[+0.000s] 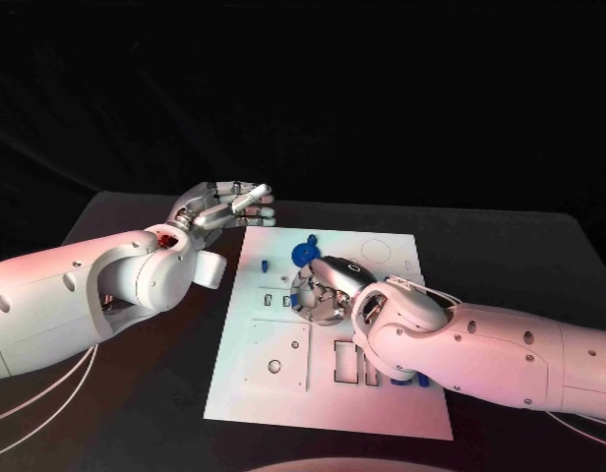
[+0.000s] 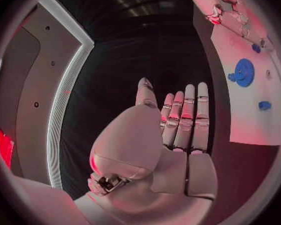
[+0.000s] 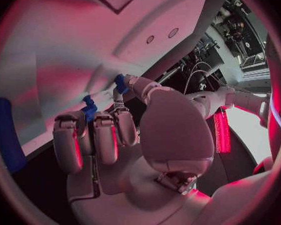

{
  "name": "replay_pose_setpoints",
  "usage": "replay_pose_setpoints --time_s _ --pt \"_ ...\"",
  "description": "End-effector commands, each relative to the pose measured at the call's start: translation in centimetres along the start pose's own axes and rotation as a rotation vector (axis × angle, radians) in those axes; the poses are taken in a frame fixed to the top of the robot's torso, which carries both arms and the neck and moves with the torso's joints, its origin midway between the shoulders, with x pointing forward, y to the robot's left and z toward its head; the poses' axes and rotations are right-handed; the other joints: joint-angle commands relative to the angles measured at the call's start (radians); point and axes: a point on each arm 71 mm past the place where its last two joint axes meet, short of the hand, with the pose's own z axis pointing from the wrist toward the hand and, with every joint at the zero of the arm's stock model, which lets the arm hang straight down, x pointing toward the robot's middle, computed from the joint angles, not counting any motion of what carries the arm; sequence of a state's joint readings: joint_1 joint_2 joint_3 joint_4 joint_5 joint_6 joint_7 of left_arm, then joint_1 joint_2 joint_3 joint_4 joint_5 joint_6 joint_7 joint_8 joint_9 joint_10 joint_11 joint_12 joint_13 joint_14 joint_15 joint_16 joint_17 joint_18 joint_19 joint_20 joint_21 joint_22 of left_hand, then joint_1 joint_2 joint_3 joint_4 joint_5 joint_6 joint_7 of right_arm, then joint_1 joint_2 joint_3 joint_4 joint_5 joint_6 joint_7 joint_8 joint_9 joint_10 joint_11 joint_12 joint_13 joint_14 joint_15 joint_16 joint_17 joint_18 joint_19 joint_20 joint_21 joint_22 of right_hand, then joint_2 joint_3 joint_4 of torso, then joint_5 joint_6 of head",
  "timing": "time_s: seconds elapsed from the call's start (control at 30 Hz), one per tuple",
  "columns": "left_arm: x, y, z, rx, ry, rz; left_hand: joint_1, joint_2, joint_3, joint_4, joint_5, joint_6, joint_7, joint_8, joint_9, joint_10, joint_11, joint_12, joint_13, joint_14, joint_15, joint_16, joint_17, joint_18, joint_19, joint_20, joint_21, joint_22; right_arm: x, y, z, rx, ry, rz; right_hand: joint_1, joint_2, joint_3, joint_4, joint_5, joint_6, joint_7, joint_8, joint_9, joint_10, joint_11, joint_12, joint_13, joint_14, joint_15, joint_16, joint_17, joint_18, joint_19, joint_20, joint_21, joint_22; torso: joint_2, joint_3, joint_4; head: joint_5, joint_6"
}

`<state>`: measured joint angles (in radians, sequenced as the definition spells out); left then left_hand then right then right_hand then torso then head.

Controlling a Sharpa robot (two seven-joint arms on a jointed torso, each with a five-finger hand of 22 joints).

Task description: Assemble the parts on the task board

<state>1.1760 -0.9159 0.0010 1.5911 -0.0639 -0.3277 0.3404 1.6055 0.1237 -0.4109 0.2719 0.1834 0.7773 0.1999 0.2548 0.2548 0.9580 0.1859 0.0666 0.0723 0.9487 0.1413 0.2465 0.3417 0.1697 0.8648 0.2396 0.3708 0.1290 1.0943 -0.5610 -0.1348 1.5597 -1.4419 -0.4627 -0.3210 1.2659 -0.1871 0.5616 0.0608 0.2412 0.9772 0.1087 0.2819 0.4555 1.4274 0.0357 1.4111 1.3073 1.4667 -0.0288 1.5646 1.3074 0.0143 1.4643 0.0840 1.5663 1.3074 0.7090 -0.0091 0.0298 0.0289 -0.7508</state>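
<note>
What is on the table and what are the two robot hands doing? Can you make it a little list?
table: black, with a white task board in the middle
blue gear: round, stands on the board's far part
left hand: off the board's far left corner, fingers straight and together, holding nothing
right hand: over the board's middle, fingers curled down by small blue parts; whether it holds one is unclear

The head camera looks down at the task board [image 1: 325,393] at a slant from the near side. Each wrist camera sits close behind its own robot hand, left [image 2: 178,120] and right [image 3: 109,135]. All three views share the board.
</note>
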Motion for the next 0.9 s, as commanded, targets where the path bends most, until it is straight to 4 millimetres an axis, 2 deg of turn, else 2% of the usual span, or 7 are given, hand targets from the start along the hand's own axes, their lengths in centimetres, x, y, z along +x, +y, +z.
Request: replay_pose_setpoints --time_s 0.03,0.33,0.9 --pt "0.23 -0.08 0.01 0.004 0.020 -0.009 -0.001 0.011 -0.005 -0.001 -0.004 -0.002 0.031 0.004 0.001 0.004 -0.001 0.000 0.001 -0.007 0.000 -0.006 0.001 0.009 -0.003 0.004 -0.002 -0.001 0.34 -0.26 -0.05 0.009 0.020 -0.024 -0.012 0.000 0.001 0.000 0.005 0.004 -0.001 0.002 -0.001 -0.003 -0.005 -0.006 0.082 0.104 -0.004 0.006 0.263 -0.014 0.106 -0.006 0.005 0.263 -0.001 0.0000 -0.0004 0.001 -0.001" --pt "0.20 -0.08 0.00 0.003 0.020 -0.009 -0.001 0.011 -0.005 -0.001 -0.004 -0.002 0.031 0.004 0.001 0.004 -0.001 0.000 0.001 -0.007 0.000 -0.006 0.001 0.009 -0.003 0.004 -0.002 -0.001 0.35 -0.33 -0.03 0.013 0.019 -0.026 -0.025 -0.008 -0.003 0.001 -0.004 -0.001 0.001 -0.002 -0.001 -0.005 -0.004 -0.008 0.079 0.104 -0.003 0.006 0.263 -0.014 0.105 -0.006 0.002 0.262 -0.001 0.0000 0.0001 0.001 -0.004" --pt "0.17 -0.05 0.01 0.000 0.021 -0.009 -0.002 0.012 -0.007 -0.001 -0.004 -0.003 0.031 0.005 0.002 0.003 -0.001 -0.001 0.001 -0.008 0.001 -0.007 0.002 0.009 -0.003 0.005 -0.002 -0.002 0.29 -0.35 -0.01 0.007 0.011 -0.025 -0.055 -0.036 -0.017 0.003 -0.034 -0.025 0.011 -0.022 -0.006 -0.015 0.005 -0.018 0.069 0.104 0.003 0.006 0.263 -0.013 0.103 -0.001 0.000 0.260 -0.001 -0.0003 -0.0013 0.001 -0.004"
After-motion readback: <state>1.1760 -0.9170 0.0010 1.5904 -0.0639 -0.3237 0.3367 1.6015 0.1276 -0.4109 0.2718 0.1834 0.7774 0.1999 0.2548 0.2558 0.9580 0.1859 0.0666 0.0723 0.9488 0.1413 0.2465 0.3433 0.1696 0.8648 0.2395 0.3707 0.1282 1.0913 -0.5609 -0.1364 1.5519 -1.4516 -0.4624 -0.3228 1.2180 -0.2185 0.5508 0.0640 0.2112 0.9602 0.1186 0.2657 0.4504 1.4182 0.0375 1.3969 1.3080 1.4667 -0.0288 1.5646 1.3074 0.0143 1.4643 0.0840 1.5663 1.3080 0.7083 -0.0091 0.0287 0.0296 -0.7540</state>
